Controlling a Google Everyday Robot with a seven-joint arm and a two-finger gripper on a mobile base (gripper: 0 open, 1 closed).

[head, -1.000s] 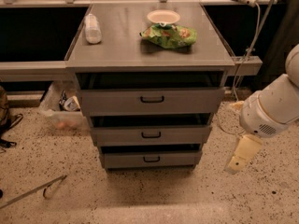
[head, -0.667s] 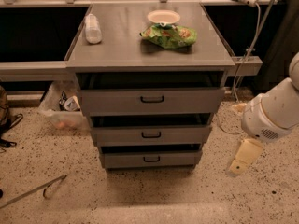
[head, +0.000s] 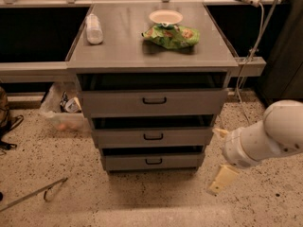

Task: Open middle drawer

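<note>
A pale plastic bottle lies on the smooth grey metal bench. Below it the middle drawer, flat-fronted with a small black loop handle, sits between the other two and looks not yet pulled. At right, the cream claw has dropped lower and nearer the cabinet, well short of the handle. It is wide open. The reach is only beginning.

Smooth white rounded arm at lower right; its tool carries two cream-yellow fingers, set apart.
</note>
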